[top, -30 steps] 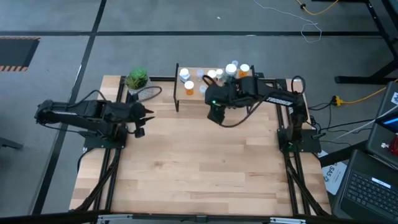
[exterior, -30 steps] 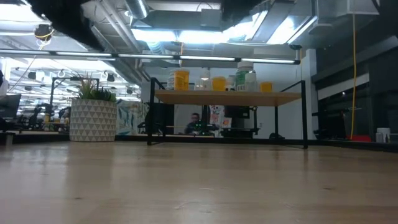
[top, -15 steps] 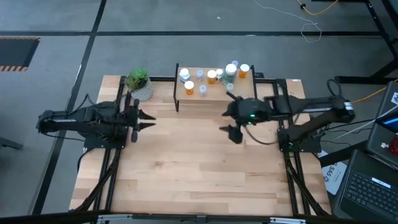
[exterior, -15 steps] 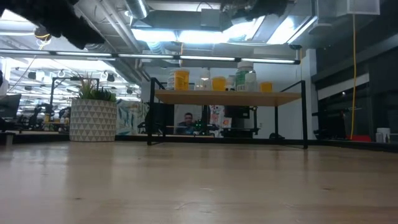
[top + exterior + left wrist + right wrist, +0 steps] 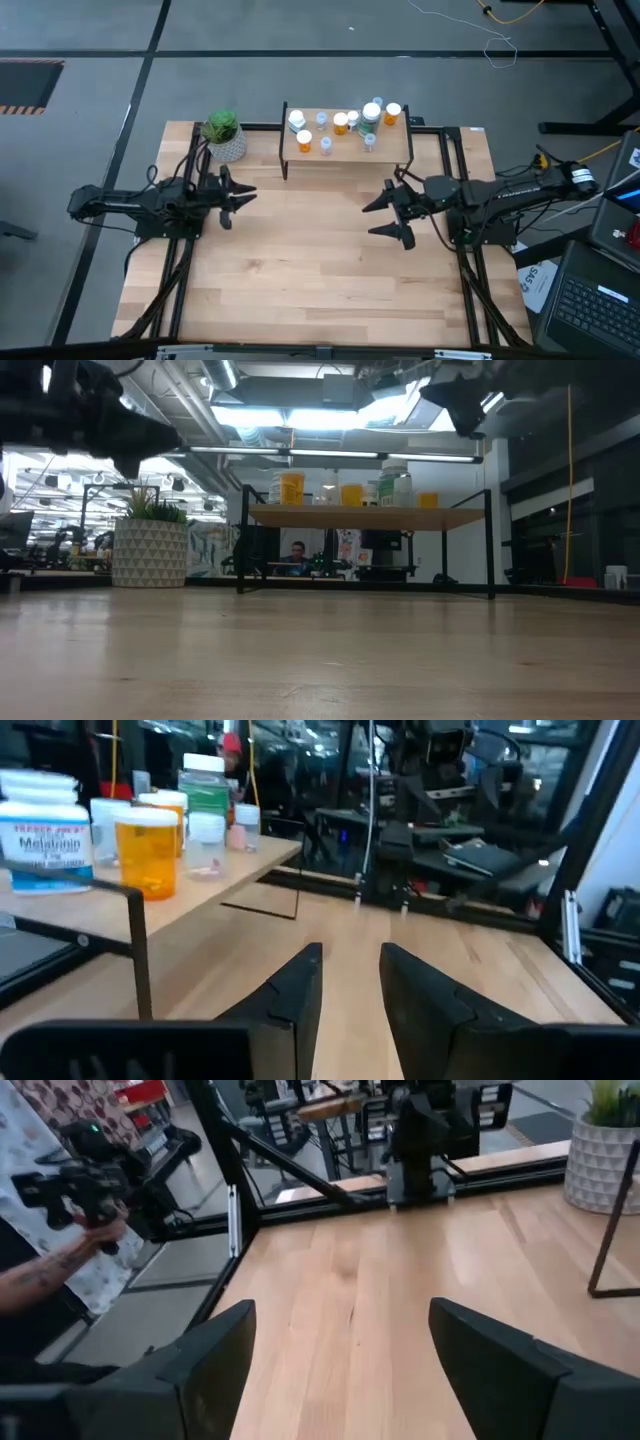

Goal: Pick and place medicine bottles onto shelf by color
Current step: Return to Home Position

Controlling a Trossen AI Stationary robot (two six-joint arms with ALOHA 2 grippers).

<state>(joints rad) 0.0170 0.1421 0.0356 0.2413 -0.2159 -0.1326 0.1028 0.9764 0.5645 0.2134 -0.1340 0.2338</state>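
Retreating from the loaded shelf (image 5: pixel 345 153), right end effector (image 5: pixel 382 217) released, empty; left end effector (image 5: pixel 240 197) parted, waiting over the counter (image 5: pixel 320 275).

Left gripper (image 5: pixel 245 194) jaws narrowly parted — right gripper (image 5: pixel 368 221) jaws spread wide.

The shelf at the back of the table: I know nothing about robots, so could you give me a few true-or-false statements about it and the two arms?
1. Every bottle in view stands on the shelf. True.
2. The right gripper is holding a bottle. False: it is open and empty, above the table in front of the shelf.
3. The plant sits on the shelf. False: it stands on the table beside the shelf.
4. The left gripper carries nothing. True.
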